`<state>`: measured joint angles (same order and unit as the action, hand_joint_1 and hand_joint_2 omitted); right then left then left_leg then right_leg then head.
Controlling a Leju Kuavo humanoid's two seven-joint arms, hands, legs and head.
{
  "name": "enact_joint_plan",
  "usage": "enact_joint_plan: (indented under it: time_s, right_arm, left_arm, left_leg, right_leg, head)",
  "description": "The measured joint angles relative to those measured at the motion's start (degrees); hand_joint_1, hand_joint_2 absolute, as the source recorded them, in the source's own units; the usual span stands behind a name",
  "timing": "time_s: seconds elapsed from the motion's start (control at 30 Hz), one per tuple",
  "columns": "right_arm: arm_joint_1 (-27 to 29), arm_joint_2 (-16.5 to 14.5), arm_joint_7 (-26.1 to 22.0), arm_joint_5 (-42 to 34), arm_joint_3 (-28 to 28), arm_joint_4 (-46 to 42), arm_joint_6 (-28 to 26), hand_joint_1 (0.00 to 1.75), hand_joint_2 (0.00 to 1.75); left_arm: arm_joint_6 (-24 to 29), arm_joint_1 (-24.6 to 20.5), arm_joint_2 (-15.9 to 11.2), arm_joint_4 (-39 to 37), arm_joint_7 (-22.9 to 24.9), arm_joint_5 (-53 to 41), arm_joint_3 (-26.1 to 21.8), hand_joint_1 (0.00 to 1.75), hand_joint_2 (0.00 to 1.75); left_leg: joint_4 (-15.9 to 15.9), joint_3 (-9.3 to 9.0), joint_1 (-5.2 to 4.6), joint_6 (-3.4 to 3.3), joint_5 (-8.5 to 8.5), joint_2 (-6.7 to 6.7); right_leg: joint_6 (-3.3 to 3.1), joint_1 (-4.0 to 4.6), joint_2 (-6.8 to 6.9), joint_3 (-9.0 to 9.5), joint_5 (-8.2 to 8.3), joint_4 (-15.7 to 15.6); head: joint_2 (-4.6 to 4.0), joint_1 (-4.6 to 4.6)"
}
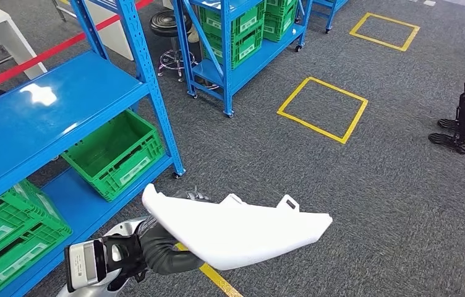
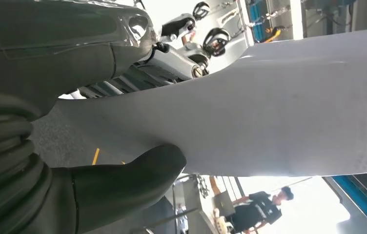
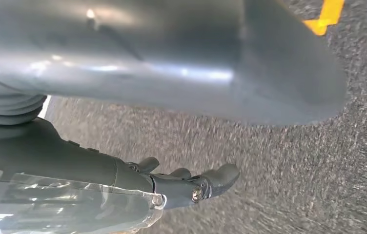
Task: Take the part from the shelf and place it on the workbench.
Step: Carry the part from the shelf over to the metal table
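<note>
Grey carpet (image 1: 403,204) marked with yellow tape squares (image 1: 323,109), blue shelving (image 1: 44,117) with green crates (image 1: 115,151) off to the left side of the head view; no workbench visible.

White part (image 1: 236,229), long, curved and flat, already off the shelf and carried in the air above the carpet. Long axis running from the left hand (image 1: 156,247) out toward the right of the head view, roughly level, two small tabs on the far upper edge. Gripped at one end only: dark thumb (image 2: 123,183) pressed against one face in the left wrist view, fingers (image 2: 172,58) wrapped across the opposite face, so most of the length cantilevers away from the grip.

Right hand (image 3: 191,185) hanging over the carpet, fingers open and extended, nothing in them, well apart from the part.

Judged from this: pick done, carry under way, placement not yet done. Free end points away from the holding hand, so likely to arrive over the bench first and to sag or swing if set down carelessly. Right hand available to support that end, though currently not near it.
</note>
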<state>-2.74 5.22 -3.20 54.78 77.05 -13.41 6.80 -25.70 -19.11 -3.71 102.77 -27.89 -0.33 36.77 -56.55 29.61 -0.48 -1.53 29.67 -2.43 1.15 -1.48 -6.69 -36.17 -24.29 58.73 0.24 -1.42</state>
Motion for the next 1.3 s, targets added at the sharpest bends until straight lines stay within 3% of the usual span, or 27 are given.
enact_joint_plan:
  time_s: [0.07,0.13,0.2,0.23,0.27,0.33,0.4,0.43,0.5,0.57,0.63,0.7,0.73,0.77,0.8,0.87,0.93,1.0,1.03,1.07,1.13,1.2,1.23,1.27,1.3]
  right_arm:
    - [0.0,0.0,-0.5,-0.6,0.2,0.0,-0.3,0.00,0.00]
    - [-0.3,0.0,-0.6,-1.3,0.6,0.1,-0.6,0.00,0.00]
    - [-0.4,0.0,-0.6,-2.2,1.1,0.1,-0.9,0.00,0.00]
    - [-0.4,-0.1,-0.6,-2.7,1.4,0.1,-1.0,0.00,0.00]
    - [-0.3,-0.1,-0.6,-3.0,1.6,0.1,-1.1,0.00,0.00]
    - [-0.3,-0.1,-0.4,-3.7,2.2,0.1,-1.4,0.00,0.00]
    - [-0.4,-0.3,0.2,-4.4,3.0,0.1,-1.8,0.00,0.00]
    - [-0.5,-0.5,0.8,-4.7,3.4,0.1,-2.1,0.00,0.00]
    - [-0.4,-0.9,2.4,-5.2,4.3,0.1,-3.1,0.00,0.00]
    - [-0.3,-1.4,3.8,-5.4,5.1,0.1,-4.0,0.00,0.00]
    - [-0.3,-1.7,4.6,-5.2,5.5,0.1,-4.3,0.00,0.00]
    - [-0.4,-2.0,5.1,-4.9,5.6,0.1,-4.4,0.00,0.00]
    - [-0.4,-2.2,5.2,-4.9,5.7,0.1,-4.4,0.00,0.00]
    - [-0.3,-2.3,5.3,-4.8,5.7,0.1,-4.4,0.00,0.00]
    - [-0.3,-2.4,5.3,-4.8,5.7,0.1,-4.3,0.00,0.00]
    - [-0.3,-2.6,4.9,-4.8,5.7,0.1,-3.9,0.00,0.00]
    - [-0.5,-2.7,3.9,-4.8,5.7,0.1,-3.2,0.00,0.00]
    - [-0.4,-2.6,3.0,-4.7,5.7,0.1,-2.4,0.00,0.00]
    - [-0.4,-2.6,2.8,-4.6,5.7,0.1,-2.0,0.00,0.00]
    - [-0.4,-2.5,2.6,-4.5,5.7,0.1,-1.7,0.00,0.00]
    - [-0.5,-2.3,2.4,-4.4,5.7,0.0,-1.4,0.00,0.00]
    - [-0.7,-2.1,2.2,-4.1,5.7,0.0,-1.3,0.00,0.00]
    - [-0.7,-2.0,2.1,-3.8,5.7,0.0,-1.2,0.00,0.00]
    - [-0.6,-1.7,2.0,-3.5,5.6,0.0,-1.0,0.00,0.00]
    - [-0.6,-1.3,1.8,-3.3,5.6,0.0,-0.8,0.00,0.00]
  left_arm:
    - [-0.4,0.0,0.1,0.5,0.3,0.3,0.0,1.75,1.75]
    - [-1.0,0.0,0.1,0.8,0.5,0.5,0.0,1.75,1.75]
    - [-1.6,0.1,0.0,1.0,0.7,0.8,0.1,1.75,1.75]
    - [-1.9,0.0,0.0,1.0,0.9,1.0,0.2,1.75,1.75]
    - [-2.1,0.0,0.0,1.0,1.0,1.2,0.4,1.75,1.75]
    - [-2.5,-0.3,0.2,1.0,1.1,1.6,0.6,1.75,1.75]
    - [-2.8,-1.1,0.4,1.0,1.0,2.1,0.9,1.75,1.75]
    - [-2.9,-1.5,0.6,1.0,1.0,2.5,1.1,1.75,1.75]
    - [-3.1,-2.1,0.9,1.0,1.0,3.3,1.5,1.75,1.75]
    - [-3.0,-2.5,1.2,1.1,1.2,4.0,1.9,1.75,1.75]
    - [-2.8,-2.8,1.3,0.9,1.4,4.4,2.2,1.75,1.75]
    - [-2.5,-2.9,1.3,0.1,1.3,4.5,2.3,1.75,1.75]
    - [-2.5,-2.9,1.3,-0.3,1.1,4.5,2.3,1.75,1.75]
    - [-2.4,-2.9,1.3,-0.7,0.8,4.4,2.3,1.75,1.75]
    - [-2.5,-3.0,1.4,-1.0,0.5,4.3,2.3,1.75,1.75]
    - [-2.6,-3.1,1.5,-1.3,0.0,3.8,2.3,1.75,1.75]
    - [-2.8,-3.2,1.6,-1.5,-0.2,3.4,2.3,1.75,1.75]
    - [-3.0,-3.4,1.6,-1.8,-0.2,3.2,2.3,1.75,1.75]
    - [-3.1,-3.5,1.7,-2.0,-0.2,3.1,2.4,1.75,1.75]
    - [-3.1,-3.5,1.8,-2.2,-0.2,3.1,2.4,1.75,1.75]
    - [-3.2,-3.6,1.9,-2.6,-0.2,3.0,2.4,1.75,1.75]
    - [-3.2,-3.6,1.9,-3.1,0.0,3.1,2.5,1.75,1.75]
    - [-3.2,-3.6,2.0,-3.4,0.1,3.3,2.5,1.75,1.75]
    - [-3.1,-3.6,2.1,-3.7,0.2,3.7,2.6,1.75,1.75]
    - [-2.9,-3.7,2.2,-4.0,0.3,4.1,2.6,1.75,1.75]
  left_leg:
    - [0.6,-0.32,0.21,-0.42,-0.63,1.38]
    - [0.8,-0.26,0.22,-0.64,-0.84,2.95]
    - [0.7,-0.11,0.15,-0.64,-0.83,4.67]
    - [0.7,-0.08,0.15,-0.61,-0.80,5.43]
    - [0.7,-0.08,0.17,-0.52,-0.74,6.16]
    - [0.4,-0.11,0.11,-0.09,-0.42,7.41]
    - [0.0,-0.08,-0.22,0.50,0.06,8.38]
    - [-0.1,-0.07,-0.39,0.69,0.22,8.78]
    - [-0.2,-0.13,-0.35,0.98,0.47,9.44]
    - [-2.2,0.63,-0.03,1.51,2.15,7.48]
    - [-8.4,3.44,0.22,1.91,5.75,4.15]
    - [-15.5,6.94,0.25,1.91,8.40,2.82]
    - [-16.8,7.72,0.24,1.79,8.29,2.60]
    - [-15.9,7.38,0.22,1.58,7.06,2.38]
    - [-12.8,5.99,0.18,1.28,5.01,1.90]
    - [-4.9,2.30,0.14,0.51,1.27,-0.90]
    - [-0.8,0.50,0.04,0.18,0.24,-2.94]
    - [-0.2,0.25,-0.03,0.04,0.17,-2.08]
    - [0.1,0.09,0.03,-0.16,-0.10,-1.34]
    - [0.4,-0.09,0.13,-0.36,-0.36,-0.50]
    - [0.7,-0.23,0.17,-0.58,-0.61,1.42]
    - [0.7,-0.10,0.09,-0.63,-0.59,3.35]
    - [0.6,-0.05,0.08,-0.63,-0.57,4.24]
    - [0.6,-0.05,0.09,-0.57,-0.53,5.05]
    - [0.6,-0.07,0.11,-0.47,-0.45,5.81]
  right_leg:
    - [0.46,0.19,2.17,-1.25,-1.44,2.2]
    - [0.86,0.38,5.18,-4.37,-5.31,9.1]
    - [1.26,0.34,6.07,-7.18,-8.09,15.9]
    - [1.35,0.30,6.21,-7.21,-8.07,16.6]
    - [1.39,0.23,6.43,-5.99,-7.07,14.9]
    - [1.36,0.19,8.28,-1.29,-4.14,6.8]
    - [0.67,0.31,9.69,1.82,-2.64,1.0]
    - [0.21,0.45,9.72,2.08,-2.72,0.3]
    - [-0.63,0.48,8.46,1.96,-2.55,0.3]
    - [-1.25,0.36,7.39,1.91,-2.35,0.2]
    - [-1.67,0.26,6.28,1.69,-2.13,0.2]
    - [-1.93,0.33,4.93,1.38,-1.94,0.2]
    - [-1.99,0.38,4.20,1.29,-1.86,0.2]
    - [-1.99,0.42,3.42,1.27,-1.78,0.2]
    - [-1.93,0.44,2.64,1.30,-1.70,0.2]
    - [-1.64,0.41,1.22,1.24,-1.47,0.3]
    - [-1.03,0.21,-0.06,0.70,-1.10,0.3]
    - [-0.21,-0.09,-1.26,0.17,-0.60,0.1]
    - [0.04,-0.09,-0.71,-0.10,-0.66,0.3]
    - [0.25,0.03,0.63,-0.70,-1.31,1.4]
    - [0.60,0.30,4.34,-3.44,-4.54,7.1]
    - [1.10,0.29,5.85,-6.70,-7.76,14.5]
    - [1.26,0.24,6.07,-7.27,-8.16,16.2]
    - [1.35,0.15,6.29,-6.53,-7.50,15.4]
    - [1.40,0.06,6.70,-4.64,-6.09,12.4]
  head:
    - [0.00,0.19]
    - [0.00,0.40]
    - [0.00,0.44]
    - [0.00,0.47]
    - [0.00,0.48]
    - [0.00,0.51]
    - [0.00,0.46]
    - [0.00,0.42]
    - [0.00,0.30]
    - [0.00,0.28]
    - [0.00,0.20]
    - [0.00,0.17]
    - [0.00,0.17]
    - [0.00,0.17]
    - [0.00,0.17]
    - [0.00,0.22]
    - [0.00,0.17]
    - [0.00,0.09]
    - [0.00,0.13]
    - [0.00,0.20]
    - [0.00,0.37]
    - [0.00,0.44]
    - [0.00,0.45]
    - [0.00,0.46]
    - [0.00,0.45]
